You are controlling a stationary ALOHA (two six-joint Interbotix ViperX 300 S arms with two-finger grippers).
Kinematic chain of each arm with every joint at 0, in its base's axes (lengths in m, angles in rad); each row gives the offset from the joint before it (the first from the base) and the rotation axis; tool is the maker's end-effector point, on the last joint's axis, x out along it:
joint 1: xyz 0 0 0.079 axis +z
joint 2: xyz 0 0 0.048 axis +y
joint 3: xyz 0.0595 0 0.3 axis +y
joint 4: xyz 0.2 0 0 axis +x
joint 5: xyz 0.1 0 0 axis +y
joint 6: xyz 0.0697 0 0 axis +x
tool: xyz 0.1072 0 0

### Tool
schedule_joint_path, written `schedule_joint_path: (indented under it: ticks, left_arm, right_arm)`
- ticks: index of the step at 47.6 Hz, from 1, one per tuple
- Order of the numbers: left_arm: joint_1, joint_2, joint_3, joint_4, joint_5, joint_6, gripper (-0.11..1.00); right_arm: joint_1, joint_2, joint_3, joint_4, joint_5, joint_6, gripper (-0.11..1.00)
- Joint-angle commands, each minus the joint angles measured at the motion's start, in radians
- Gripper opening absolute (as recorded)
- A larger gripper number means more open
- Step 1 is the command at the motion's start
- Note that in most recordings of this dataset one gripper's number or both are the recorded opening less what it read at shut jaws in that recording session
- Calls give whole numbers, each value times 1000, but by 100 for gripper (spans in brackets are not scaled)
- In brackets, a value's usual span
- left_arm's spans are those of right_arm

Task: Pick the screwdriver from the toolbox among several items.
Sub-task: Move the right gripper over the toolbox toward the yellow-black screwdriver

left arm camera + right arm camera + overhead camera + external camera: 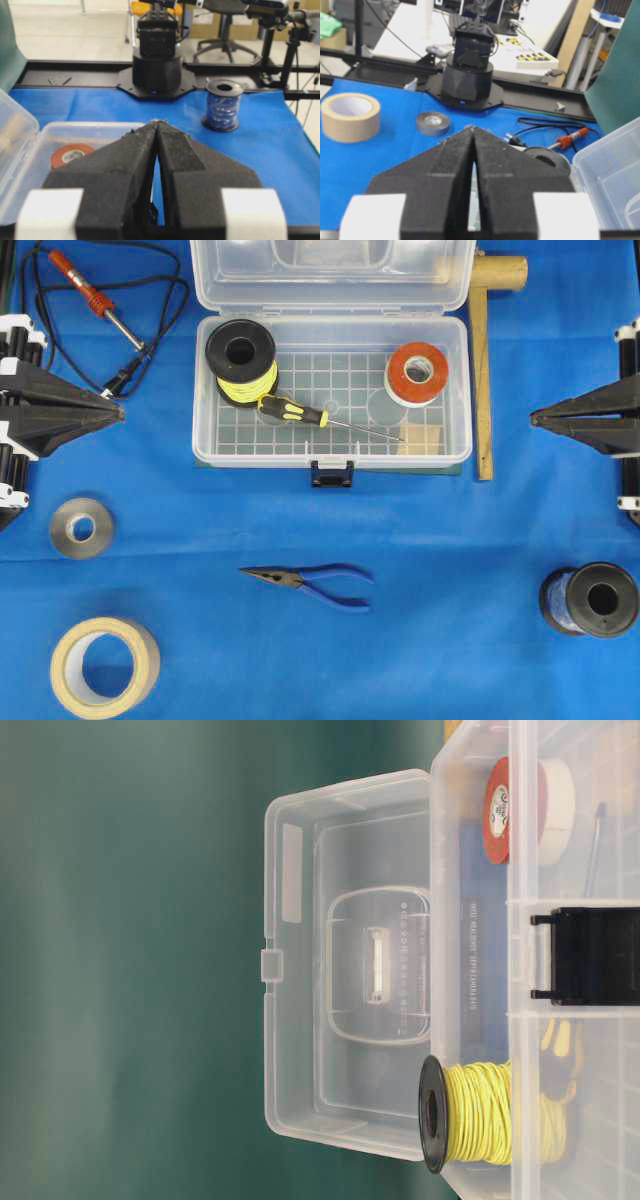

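The clear translucent rectangular plastic toolbox [210,435] is sitting open at the top middle of the blue-covered tabletop [430,570], its hinged clear lid [330,275] lying back and its dark blue front latch [332,474] facing the near side. Inside, the small screwdriver with a black-and-yellow striped handle [293,410] is lying on the grid-patterned floor, handle just beside the black spool of yellow wire [243,362] in the box's left part, thin silver shaft running toward the small pale wooden block [421,439] at the near right corner. The orange-red tape roll with a white core [416,372] is resting in the right part of the box, behind the block.

The left end effector [120,413] is hanging over the tabletop well to the left of the toolbox, its black foam-padded fingers [132,150] pressed together at the tips and holding nothing. The right end effector [533,419] is hanging well to the right of the box, likewise pressed together and holding nothing.

Outside the box, the blue-handled needle-nose pliers [315,583] are lying in front of the latch. The red-handled soldering iron with a black cord [92,298] is lying at the far left, the grey tape roll [82,528] and the larger beige masking-tape roll [104,667] at the near left, and a black spool of blue wire [590,599] at the near right. A wooden L-shaped piece [482,370] is lying along the box's right side.
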Motion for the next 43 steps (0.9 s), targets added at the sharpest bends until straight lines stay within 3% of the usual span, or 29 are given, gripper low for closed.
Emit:
schedule_joint_path:
  ticks: [1, 9, 22, 28, 33, 41, 43]
  left_arm:
    - [3, 8, -18, -25, -9, 8, 0]
    - [2, 11, -18, -25, -11, 8, 0]
    - [3, 14, -17, -26, -8, 6, 0]
    - [5, 15, -17, -26, -8, 6, 0]
    - [5, 14, -15, -26, -9, 6, 0]
    - [8, 14, -15, -28, -9, 6, 0]
    - [9, 14, -15, -28, -9, 6, 0]
  right_arm:
    - [-25, 6, -35, 11, -3, 8, 0]
    - [-112, 95, -153, 72, 149, 37, 0]
    - [-178, 407, -460, 80, 502, 61, 0]
    - [-213, 554, -581, 81, 609, 110, 2]
    - [-238, 690, -692, 77, 698, 146, 23]
    - [-242, 873, -847, 63, 831, 152, 72]
    - [-245, 930, -890, 61, 862, 153, 78]
